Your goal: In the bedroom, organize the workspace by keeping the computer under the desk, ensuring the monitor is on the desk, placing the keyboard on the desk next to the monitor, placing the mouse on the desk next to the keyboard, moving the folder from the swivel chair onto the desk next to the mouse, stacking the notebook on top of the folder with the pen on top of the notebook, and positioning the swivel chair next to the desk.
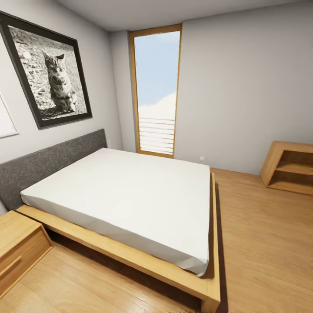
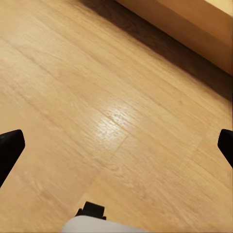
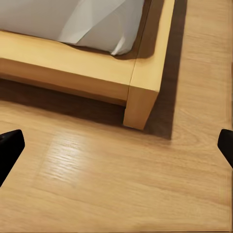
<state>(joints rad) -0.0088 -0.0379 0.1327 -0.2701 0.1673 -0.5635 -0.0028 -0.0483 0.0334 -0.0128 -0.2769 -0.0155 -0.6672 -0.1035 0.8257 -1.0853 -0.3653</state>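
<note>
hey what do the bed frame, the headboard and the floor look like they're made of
Bed frame: light wood, going by its grain and honey tone, with a smooth matte finish. Headboard: dark grey with a speckled, felt-like texture, probably fabric upholstery. Floor: light wooden planks with visible grain and seams; a soft glare in the left wrist view suggests a satin finish.

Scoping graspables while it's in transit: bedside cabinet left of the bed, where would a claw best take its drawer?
Probably at the wooden bar handle on the drawer front of the bedside cabinet, approached head-on from the open floor beside the bed. That flat wooden face has a raised bar handle, so the handle is the edge to take. Whether it is deep enough to hook cannot be told.
</note>
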